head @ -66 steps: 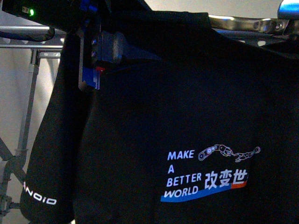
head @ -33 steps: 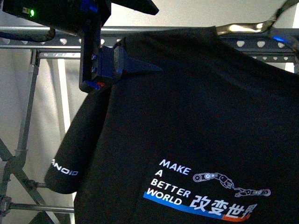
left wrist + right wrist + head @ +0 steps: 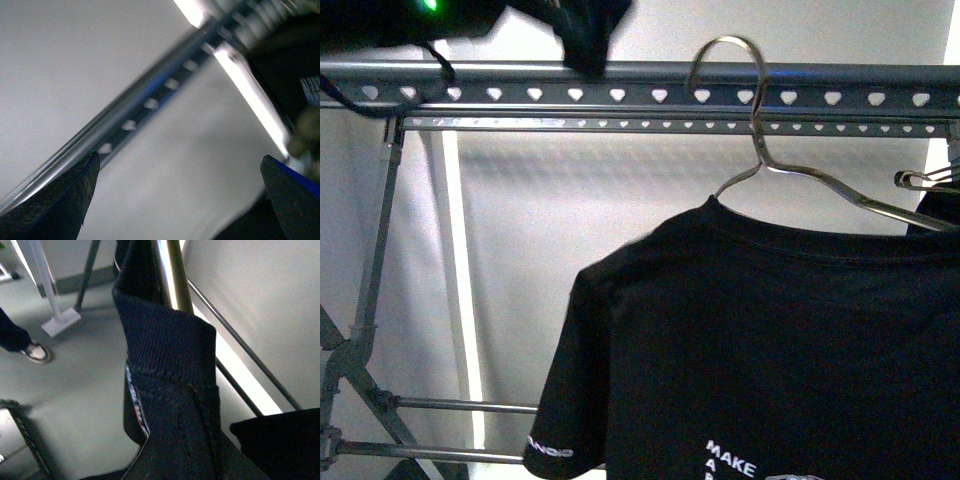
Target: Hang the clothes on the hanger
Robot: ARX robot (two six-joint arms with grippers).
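Pale wall (image 3: 570,210) behind rack (image 3: 640,72) bearing T-shirt (image 3: 770,330); left jaws gape empty, right jaws' state unclear.

The left pincer (image 3: 178,165) gapes wide, with nothing between its dark fingers. Beyond it the blurred rack rail (image 3: 140,114) slants from seven o'clock towards one o'clock, heart-shaped holes showing. Dark cloth (image 3: 285,55) sits near one o'clock.

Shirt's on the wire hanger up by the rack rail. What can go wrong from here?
1. The wire hanger's hook rises above the rack rail; whether it is seated is unclear, so letting go might drop the T-shirt.
2. One hanger arm shows bare above the collar; the shirt could slide off.
3. A second hanger at the right edge could snag.
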